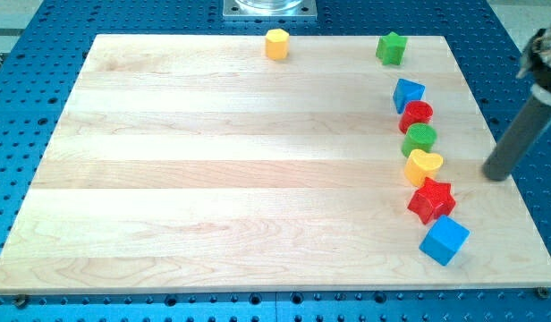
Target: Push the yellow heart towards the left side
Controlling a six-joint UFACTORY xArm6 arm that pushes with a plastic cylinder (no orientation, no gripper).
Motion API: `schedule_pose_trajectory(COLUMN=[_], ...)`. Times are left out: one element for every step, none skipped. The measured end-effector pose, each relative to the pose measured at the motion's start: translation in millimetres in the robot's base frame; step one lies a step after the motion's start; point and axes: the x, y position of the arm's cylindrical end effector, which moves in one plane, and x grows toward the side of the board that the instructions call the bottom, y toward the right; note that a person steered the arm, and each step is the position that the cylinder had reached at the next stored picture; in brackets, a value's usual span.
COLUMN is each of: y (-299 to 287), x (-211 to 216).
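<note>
The yellow heart [422,166] lies on the wooden board [213,170] at the view's right, in a curved row of blocks. Above it sit a green round block [419,139], a red round block [417,115] and a blue block [407,94]. Below it sit a red star [431,199] and a blue cube [444,240]. My tip [497,177] rests on the board to the right of the yellow heart, a clear gap away from it. The rod rises toward the view's upper right.
A yellow hexagon block [276,43] sits at the board's top edge near the middle. A green star [392,47] sits at the top right. A blue perforated table [25,107] surrounds the board.
</note>
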Motion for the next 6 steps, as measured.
schedule_pose_trajectory(y=[-74,-162,-244,-214,-275,-281], x=[-2,-4,-3,45,29,-17])
